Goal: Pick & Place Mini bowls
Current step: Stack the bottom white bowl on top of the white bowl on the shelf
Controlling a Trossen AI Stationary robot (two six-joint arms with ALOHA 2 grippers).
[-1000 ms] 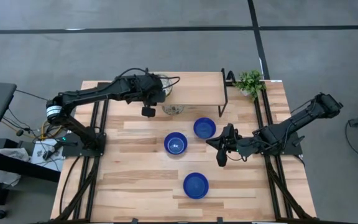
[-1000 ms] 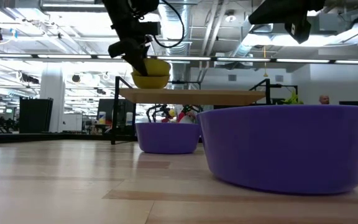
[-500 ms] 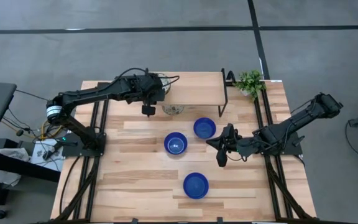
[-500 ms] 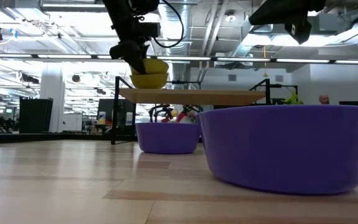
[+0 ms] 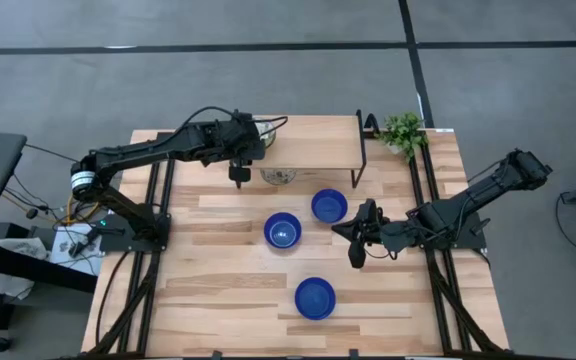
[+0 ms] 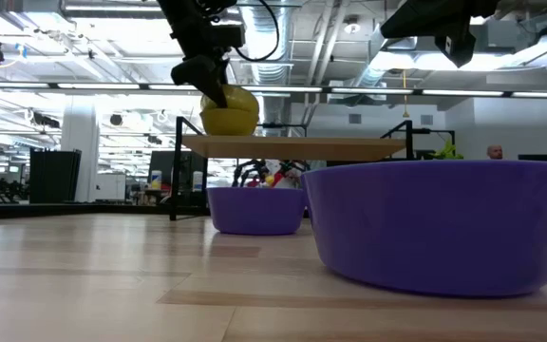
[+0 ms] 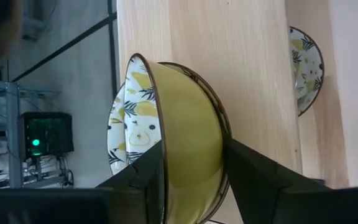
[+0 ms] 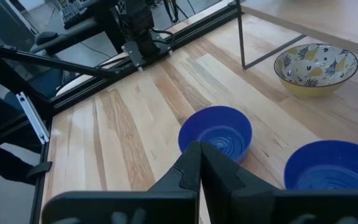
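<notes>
On the wooden shelf (image 5: 313, 150) at the table's far side a yellow mini bowl (image 7: 188, 118) with a white leaf-patterned inside lies tipped. It seems to rest in a second bowl of the same kind (image 6: 228, 123). My left gripper (image 7: 194, 142) is open around its wall. A patterned bowl (image 5: 278, 177) stands on the table by the shelf. Three blue mini bowls (image 5: 329, 206), (image 5: 282, 230), (image 5: 315, 297) stand mid-table. My right gripper (image 5: 336, 228) hangs shut beside the blue bowls, touching nothing. My left gripper comes at the tipped bowl slanting down from the table's left. One finger (image 7: 145, 183) stands inside the bowl along its rim (image 7: 159, 134), the other (image 7: 253, 177) outside the yellow wall. Whether either finger touches the bowl, I cannot tell.
The shelf stands on thin black legs (image 8: 243, 37). A small green plant (image 5: 402, 132) sits at the far right corner. Bare wood lies along the table's left side and near edge (image 5: 218, 300).
My left gripper has tipped slightly while staying over the shelf. In the low view the upper yellow bowl now shows rounder and taller than a second ago, tipped further over.
</notes>
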